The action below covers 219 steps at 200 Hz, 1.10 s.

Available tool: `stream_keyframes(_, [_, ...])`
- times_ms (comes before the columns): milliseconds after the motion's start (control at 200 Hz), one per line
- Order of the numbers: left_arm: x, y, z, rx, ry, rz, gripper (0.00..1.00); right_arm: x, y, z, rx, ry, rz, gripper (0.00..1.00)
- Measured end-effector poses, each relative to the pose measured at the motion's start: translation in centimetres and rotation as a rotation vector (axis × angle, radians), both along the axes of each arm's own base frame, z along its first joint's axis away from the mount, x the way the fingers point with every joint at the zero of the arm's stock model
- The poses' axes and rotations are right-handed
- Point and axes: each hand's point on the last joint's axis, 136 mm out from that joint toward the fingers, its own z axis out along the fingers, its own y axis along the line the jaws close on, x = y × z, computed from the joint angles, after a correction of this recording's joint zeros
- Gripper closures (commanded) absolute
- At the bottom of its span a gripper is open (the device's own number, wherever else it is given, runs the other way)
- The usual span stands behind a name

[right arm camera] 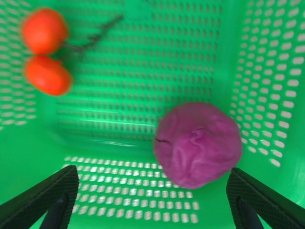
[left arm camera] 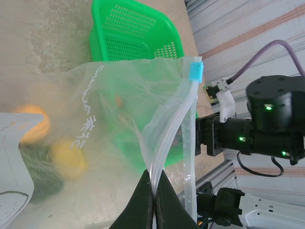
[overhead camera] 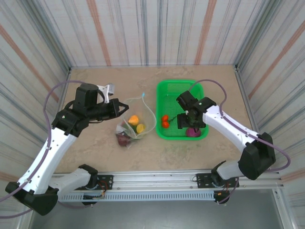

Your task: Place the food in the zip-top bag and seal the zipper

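Here, purple food (right arm camera: 198, 145) lies between spread right fingers (right arm camera: 43, 198).

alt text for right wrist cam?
Open fingers of the right gripper frame a purple toy vegetable lying in the green basket. Two orange-red toy fruits on a dark stem lie at the upper left, slightly blurred.

The bag (overhead camera: 143, 114), with food (overhead camera: 135, 119) in it, is lying left of the basket (overhead camera: 181, 84), my left gripper (left arm camera: 153, 191) pinching its mouth. In the basket, tomatoes (right arm camera: 47, 75) are sitting left, a cabbage (right arm camera: 198, 144) right, beneath my right gripper (right arm camera: 152, 200).
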Motion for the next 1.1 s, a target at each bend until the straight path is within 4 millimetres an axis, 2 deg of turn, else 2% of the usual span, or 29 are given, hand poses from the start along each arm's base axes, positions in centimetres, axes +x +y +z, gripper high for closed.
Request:
stream_keyframes(200, [-0.1,0.1,-0.8,0.012,0.01,-0.005,1.0,-0.3,-1.7,-2.4,-0.038,0.075,-0.05,0.13])
stream_keyframes(461, [-0.3,0.2,-0.7,0.015,-0.003,-0.006,1.0,0.2,-1.4,-5.1,-0.049,0.131,-0.062,0.16])
stream_keyframes(731, [-0.4,0.4,-1.0,0.019,0.001,-0.004,1.0,0.8,-0.9,-7.9,-0.065,0.185,-0.066,0.25])
stream_keyframes(887, [-0.2,0.6,-1.0,0.021,-0.001,0.005,1.0,1.0,-1.1,-8.1,-0.081,0.183,-0.067,0.34])
stream_keyframes(1097, [-0.2,0.6,-1.0,0.021,-0.001,0.005,1.0,2.1,-0.5,-7.3,-0.064,0.137,-0.065,0.37])
